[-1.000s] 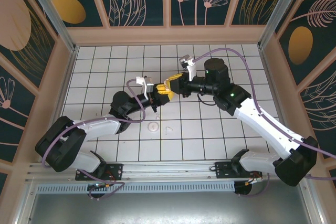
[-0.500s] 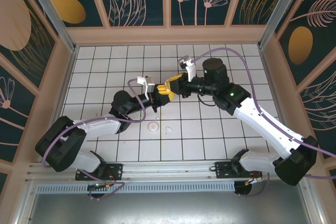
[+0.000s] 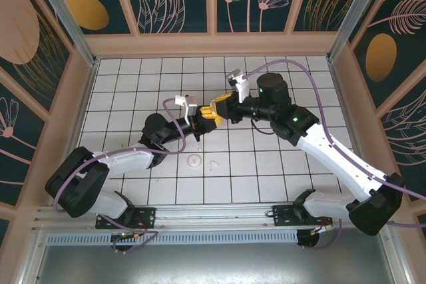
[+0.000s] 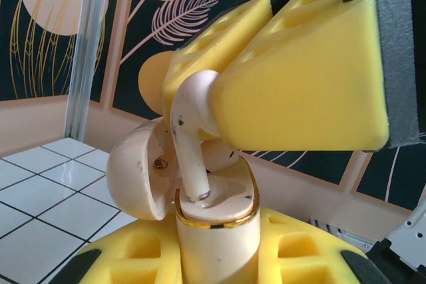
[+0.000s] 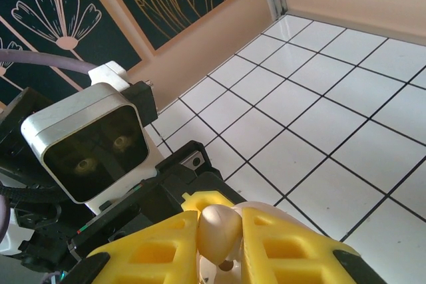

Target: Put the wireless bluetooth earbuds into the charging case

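Over the white tiled table point(image 3: 279, 164) the 2 arms meet just above its middle, the left one reaching in from 7 o'clock and the right one from 4 o'clock. The left gripper point(image 3: 197, 123) and right gripper point(image 3: 212, 112) are tip to tip, the right one at 1 o'clock of the left.

From the left wrist, the left gripper's yellow pads point(image 4: 133, 257) are clamped on the case point(image 4: 216, 234), which stands upright between them. Its lid point(image 4: 143, 174) is swung open and leans toward 9 o'clock. A gold rim rings the case's mouth.

The right gripper comes in from 2 o'clock in that view, its 2 pads pinched together on the bulb of 1 earbud point(image 4: 192, 141). The stem points down, tilted a little, and its silver tip sits just inside the gold rim at the 9 o'clock side of the mouth. The bulb is well above the rim. A pale shape sits behind the stem, but I cannot tell what it is.

From the right wrist the earbud shows as a pale bulb squeezed between the yellow pads, with the left arm's camera point(image 5: 86, 141) at 10 o'clock of it.

On the table, at 6 o'clock of the grippers, lies a flat white disc point(image 3: 194, 159). A tiny pale bit point(image 3: 213, 163) lies just beside it at 3 o'clock, too small to make out.
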